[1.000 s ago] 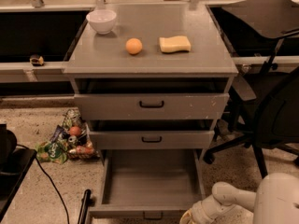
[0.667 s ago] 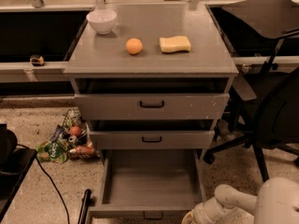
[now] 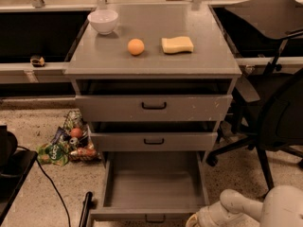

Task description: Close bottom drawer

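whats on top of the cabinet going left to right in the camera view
white bowl → orange → yellow sponge; the claw is down at the bottom edge, by the front of the open bottom drawer

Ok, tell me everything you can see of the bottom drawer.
The bottom drawer is a shallow grey tray, metal by its look, pulled far out of the grey cabinet below the middle drawer. Nothing shows inside it. Its low front panel carries a small dark loop handle, just above the picture's bottom edge. The gripper sits at the front right corner; whether it touches the drawer cannot be told.
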Motion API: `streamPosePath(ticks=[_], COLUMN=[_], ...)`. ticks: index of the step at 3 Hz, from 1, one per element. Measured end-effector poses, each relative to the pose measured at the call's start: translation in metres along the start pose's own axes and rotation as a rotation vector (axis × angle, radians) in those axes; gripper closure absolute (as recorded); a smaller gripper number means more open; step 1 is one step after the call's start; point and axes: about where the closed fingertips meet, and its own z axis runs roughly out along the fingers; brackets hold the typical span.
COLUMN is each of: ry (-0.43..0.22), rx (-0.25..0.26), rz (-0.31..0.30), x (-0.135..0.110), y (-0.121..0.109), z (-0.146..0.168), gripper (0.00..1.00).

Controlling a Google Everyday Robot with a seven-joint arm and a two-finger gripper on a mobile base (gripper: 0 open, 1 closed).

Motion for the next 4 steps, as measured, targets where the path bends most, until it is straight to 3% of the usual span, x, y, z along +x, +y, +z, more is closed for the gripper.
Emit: streamPosePath(ticks=[1, 2, 4], ry=[-0.025, -0.028, -0.041], rx=[0.005, 0.005, 0.016], rz=[-0.006, -0.007, -0.034], x=[0.003, 0.003, 0.01], y=[-0.003, -0.001, -0.03], z=[0.0, 0.0, -0.016], gripper=[0.12, 0.0, 0.0])
